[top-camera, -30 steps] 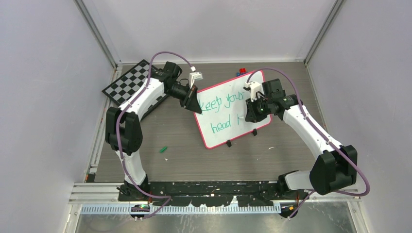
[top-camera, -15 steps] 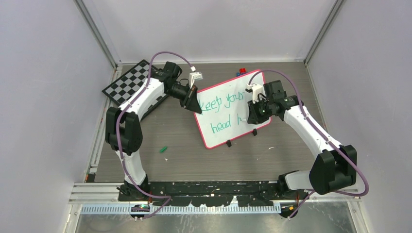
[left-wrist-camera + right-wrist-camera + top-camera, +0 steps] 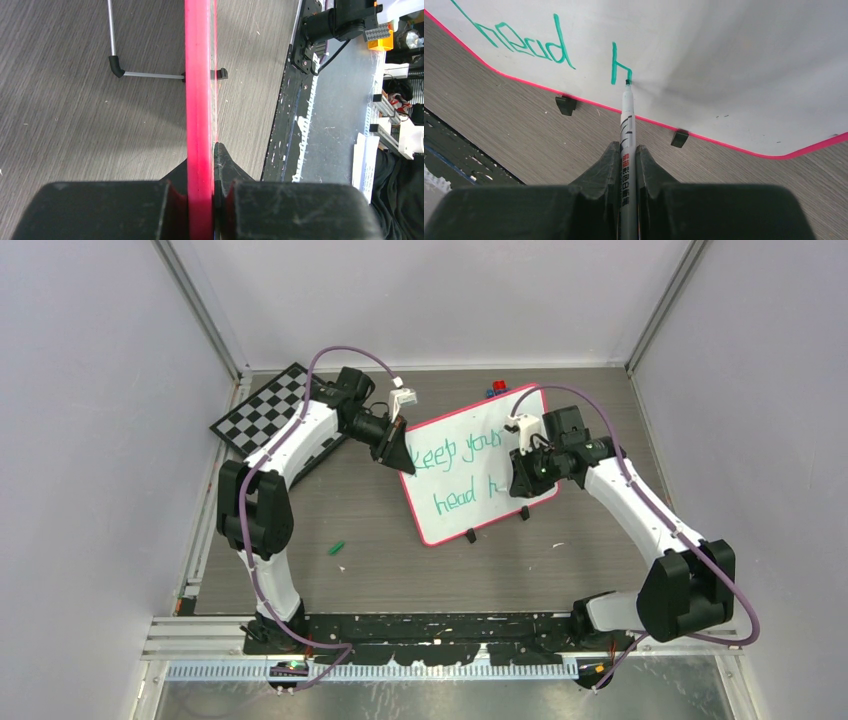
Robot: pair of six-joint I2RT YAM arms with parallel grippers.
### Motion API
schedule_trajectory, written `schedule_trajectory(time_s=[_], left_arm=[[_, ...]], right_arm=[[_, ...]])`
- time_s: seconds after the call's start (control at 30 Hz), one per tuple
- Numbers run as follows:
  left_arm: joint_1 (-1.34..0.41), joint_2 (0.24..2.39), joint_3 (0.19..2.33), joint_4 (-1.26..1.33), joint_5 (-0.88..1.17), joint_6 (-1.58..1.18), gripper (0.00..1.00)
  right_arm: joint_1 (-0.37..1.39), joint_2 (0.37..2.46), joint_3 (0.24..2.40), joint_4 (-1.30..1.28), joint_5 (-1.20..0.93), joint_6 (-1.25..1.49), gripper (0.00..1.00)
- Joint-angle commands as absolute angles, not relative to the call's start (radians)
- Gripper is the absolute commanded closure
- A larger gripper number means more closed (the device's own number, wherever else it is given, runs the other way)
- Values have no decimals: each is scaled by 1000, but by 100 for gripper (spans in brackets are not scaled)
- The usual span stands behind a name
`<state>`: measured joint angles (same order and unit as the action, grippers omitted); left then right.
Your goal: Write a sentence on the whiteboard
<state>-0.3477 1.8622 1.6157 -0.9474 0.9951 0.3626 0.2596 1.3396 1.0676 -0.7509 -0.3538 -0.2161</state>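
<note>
The whiteboard [image 3: 470, 502] with a red-pink rim stands tilted on the table's middle. Green lettering [image 3: 457, 462] reads "keep your" above "head h". My left gripper [image 3: 403, 462] is shut on the board's left edge; in the left wrist view the red rim [image 3: 199, 90] runs between the fingers. My right gripper [image 3: 520, 478] is shut on a grey marker [image 3: 627, 125], whose green tip touches the board at the foot of the "h" [image 3: 618, 64] in the right wrist view. The board's black feet [image 3: 566, 104] rest on the table.
A black-and-white chessboard [image 3: 262, 408] lies at the back left. A green marker cap [image 3: 337, 548] lies on the table in front of the left arm. Small red and blue items [image 3: 496, 388] sit behind the whiteboard.
The single stroke after "head" has become an "h". My right gripper has shifted slightly right and down with the marker. The left arm has not moved.
</note>
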Motion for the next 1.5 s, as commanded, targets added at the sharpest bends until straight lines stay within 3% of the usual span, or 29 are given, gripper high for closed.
schedule_trajectory(time_s=[0.0, 1.07, 1.47], left_arm=[[-368, 1873, 1620, -976, 934, 433, 100], [-368, 1875, 1623, -979, 934, 439, 100], [-368, 1873, 1624, -979, 934, 436, 100]], right_arm=[[253, 1287, 1136, -748, -388, -224, 100], [241, 1314, 1068, -714, -318, -243, 100], [242, 1287, 1163, -793, -377, -251, 100]])
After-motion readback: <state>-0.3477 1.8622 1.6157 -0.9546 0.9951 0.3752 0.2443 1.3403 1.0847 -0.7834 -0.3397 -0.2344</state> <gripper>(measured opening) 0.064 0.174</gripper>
